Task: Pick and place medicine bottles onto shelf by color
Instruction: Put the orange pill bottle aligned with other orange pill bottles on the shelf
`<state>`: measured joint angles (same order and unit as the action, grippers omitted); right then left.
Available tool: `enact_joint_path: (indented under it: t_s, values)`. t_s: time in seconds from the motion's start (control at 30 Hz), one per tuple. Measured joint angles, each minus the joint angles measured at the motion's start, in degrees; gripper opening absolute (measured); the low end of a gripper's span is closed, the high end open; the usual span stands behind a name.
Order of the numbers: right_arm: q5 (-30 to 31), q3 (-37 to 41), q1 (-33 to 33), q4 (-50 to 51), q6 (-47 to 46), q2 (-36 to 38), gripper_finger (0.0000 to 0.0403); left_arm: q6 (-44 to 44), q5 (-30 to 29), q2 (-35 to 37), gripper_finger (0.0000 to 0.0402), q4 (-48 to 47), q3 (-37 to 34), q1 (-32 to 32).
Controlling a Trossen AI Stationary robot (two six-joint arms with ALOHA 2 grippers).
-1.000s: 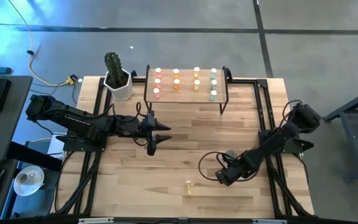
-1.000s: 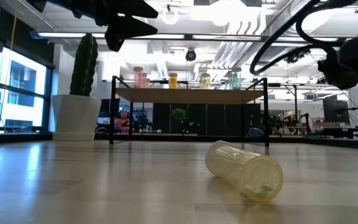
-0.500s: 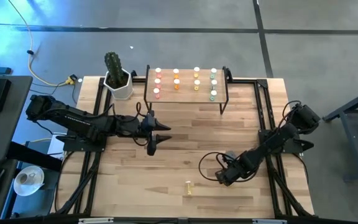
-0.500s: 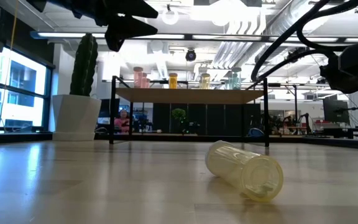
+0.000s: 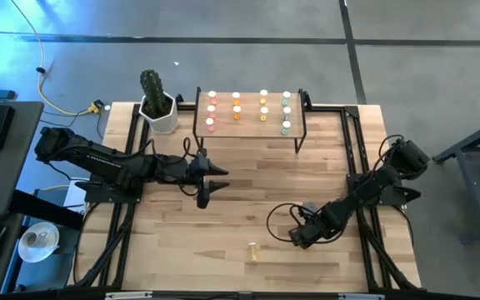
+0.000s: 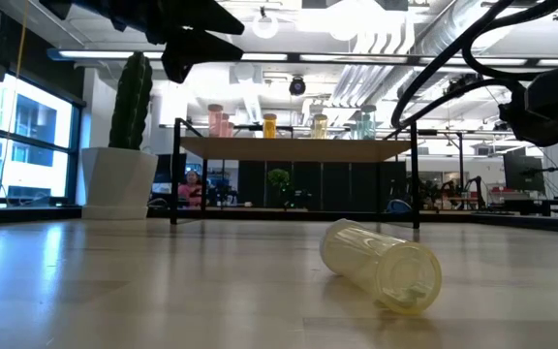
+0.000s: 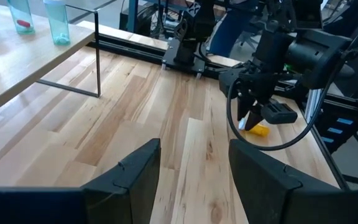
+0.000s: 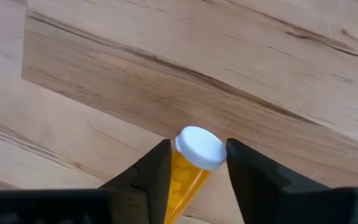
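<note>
An orange medicine bottle (image 8: 188,177) with a white cap lies on the tabletop at the near right, between the fingers of my right gripper (image 8: 197,147), which points down over it (image 5: 297,240). A pale yellow bottle (image 5: 253,250) lies on its side near the front edge, close to the low camera (image 6: 381,262). The shelf (image 5: 248,125) stands at the far middle on thin black legs, with several bottles upright on it in rows. My left gripper (image 5: 212,180) hovers open above the table's left middle, its fingers (image 7: 138,171) holding nothing. My right gripper has the orange bottle between its two fingers, with the fingertips at the sides of the white cap (image 8: 180,169). The fingers come from above, pointing down, and lie across the bottle. The left wrist view shows the bottle (image 7: 260,129) resting on the tabletop under the gripper.
A white pot with a cactus (image 5: 158,107) stands left of the shelf. Black frame rails (image 5: 352,150) run along the table's left and right sides. A loop of black cable (image 5: 277,223) hangs beside my right gripper. Bare wood lies between the two arms.
</note>
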<state>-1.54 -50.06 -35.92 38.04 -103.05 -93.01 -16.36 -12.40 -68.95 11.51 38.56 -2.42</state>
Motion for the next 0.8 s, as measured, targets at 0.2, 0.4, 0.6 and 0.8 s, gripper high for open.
enact_joint_path:
  t_s: [0.2, 0.4, 0.6, 0.8]
  values:
    - [0.2, 0.0, 0.0, 0.0, 1.2, 0.0, 0.0111, 0.0, 0.0, 0.0, 0.0181, -0.1, 0.0, 0.0]
    - [1.9, -0.2, 0.0, -0.4, 4.2, 0.1, 0.0106, 0.0, 0.0, 0.0, 0.0181, -0.3, 0.0, 0.0]
    - [10.7, -2.9, 0.7, -0.6, 11.5, 0.4, 0.0104, -1.4, 1.0, 0.8, 0.0181, -3.5, 0.0, 0.0]
    - [27.3, -6.8, 2.7, -1.1, 23.3, 0.9, 0.0104, -1.3, 4.5, 3.5, 0.0181, -4.4, 0.0, 0.0]
